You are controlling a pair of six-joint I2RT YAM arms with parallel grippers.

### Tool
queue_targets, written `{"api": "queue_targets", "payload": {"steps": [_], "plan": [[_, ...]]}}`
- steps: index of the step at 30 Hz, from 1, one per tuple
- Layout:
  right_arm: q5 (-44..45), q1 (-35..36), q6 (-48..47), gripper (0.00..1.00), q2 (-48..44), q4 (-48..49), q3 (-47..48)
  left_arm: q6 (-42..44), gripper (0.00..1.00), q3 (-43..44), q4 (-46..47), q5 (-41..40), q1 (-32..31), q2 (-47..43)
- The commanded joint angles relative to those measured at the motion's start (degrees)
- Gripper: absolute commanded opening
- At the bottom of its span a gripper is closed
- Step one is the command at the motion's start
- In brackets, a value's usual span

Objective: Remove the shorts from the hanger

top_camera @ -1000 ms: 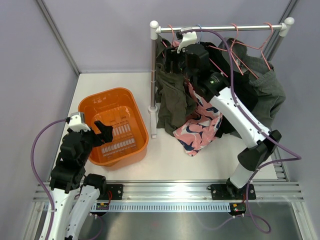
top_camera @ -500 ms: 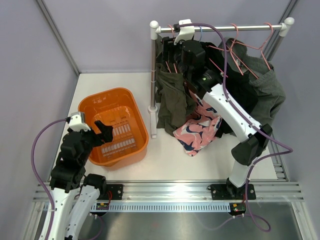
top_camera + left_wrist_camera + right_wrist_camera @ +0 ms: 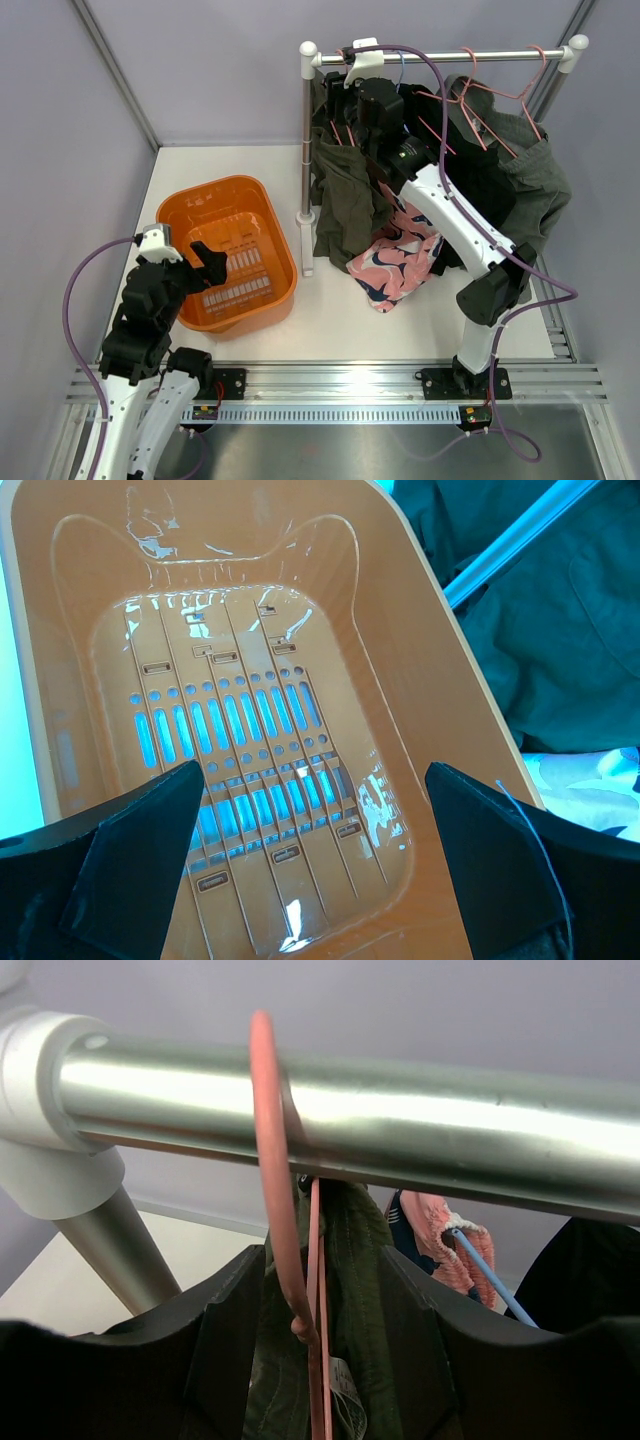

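Right gripper (image 3: pixel 320 1275) sits just under the rail (image 3: pixel 450 57), at its post end. Its jaws are partway apart, straddling the neck of a pink hanger (image 3: pixel 272 1160) and the top of the olive shorts (image 3: pixel 345 205); cannot tell whether they pinch the cloth. All shorts hang below the rail: olive nearest the post, then pink printed (image 3: pixel 400 255), black (image 3: pixel 485 185), and grey (image 3: pixel 545 185) at the far end. Left gripper (image 3: pixel 310 810) is well clear of the rail, jaws spread wide and holding nothing, over the orange basket (image 3: pixel 215 195).
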Motion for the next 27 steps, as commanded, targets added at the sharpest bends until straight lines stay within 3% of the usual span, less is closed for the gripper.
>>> {"api": "queue_targets", "payload": {"steps": [1, 27], "plan": [[1.9, 0.1, 0.0, 0.56, 0.6, 0.5, 2.6, 0.5, 0.99, 2.2, 0.6, -1.4, -0.4, 0.3], [2.9, 0.1, 1.5, 0.47, 1.5, 0.5, 1.1, 0.3, 0.99, 2.3, 0.2, -2.9, -1.9, -0.3]]}}
